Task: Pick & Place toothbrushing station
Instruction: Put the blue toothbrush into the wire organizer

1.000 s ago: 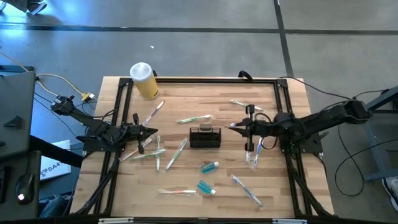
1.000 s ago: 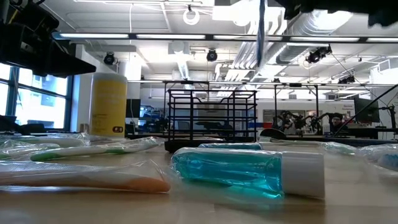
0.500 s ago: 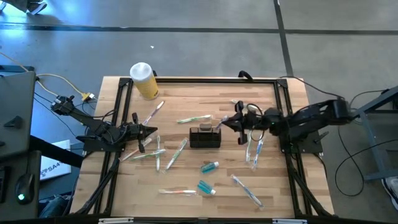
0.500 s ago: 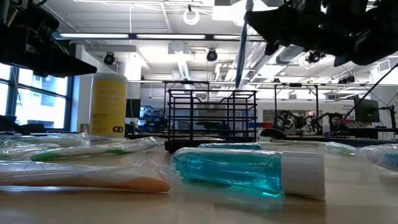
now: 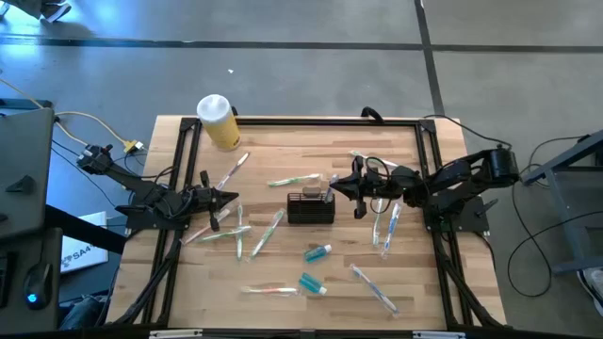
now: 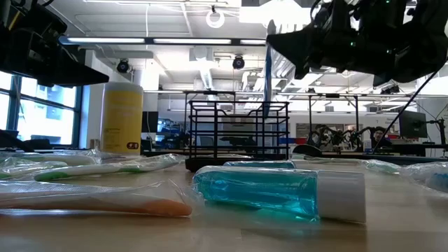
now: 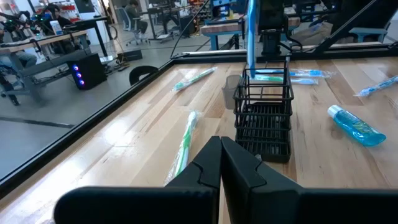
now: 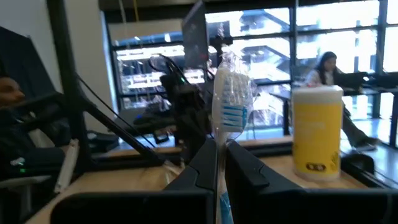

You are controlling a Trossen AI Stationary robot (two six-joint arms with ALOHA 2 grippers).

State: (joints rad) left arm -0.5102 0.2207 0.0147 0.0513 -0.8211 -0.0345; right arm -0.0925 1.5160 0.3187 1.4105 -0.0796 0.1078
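The toothbrushing station, a black slatted caddy (image 5: 309, 209) (image 6: 238, 133) (image 7: 264, 118), stands on its base mid-table. My right gripper (image 5: 332, 191) (image 8: 221, 152) hovers over the caddy's right end, shut on a blue toothbrush in clear wrap (image 6: 267, 84) (image 7: 250, 31). The brush stands upright, and its lower end dips just past the caddy's top rim. My left gripper (image 5: 234, 198) (image 7: 221, 155) waits shut, left of the caddy. My right gripper pinches the wrapped toothbrush's shaft just below the bristle head (image 8: 221, 146) between its two fingers. The fingers come about level from the table's right side and lie across the brush. The brush stands upright, head up, with its lower end (image 6: 266, 113) inside the caddy's top.
A yellow jar with a white lid (image 5: 218, 121) (image 6: 122, 117) stands at the far left corner. Several wrapped toothbrushes lie around the caddy, and two blue bottles (image 5: 317, 251) (image 5: 311, 283) lie nearer the front. A black frame edges the table. A person (image 8: 326, 65) sits beyond the table.
My right gripper has moved toward the table's left edge and down, to the caddy, rolling a little as it went. The toothbrush has come with it, staying nearly upright, and its lower end has sunk to the caddy's top rim.
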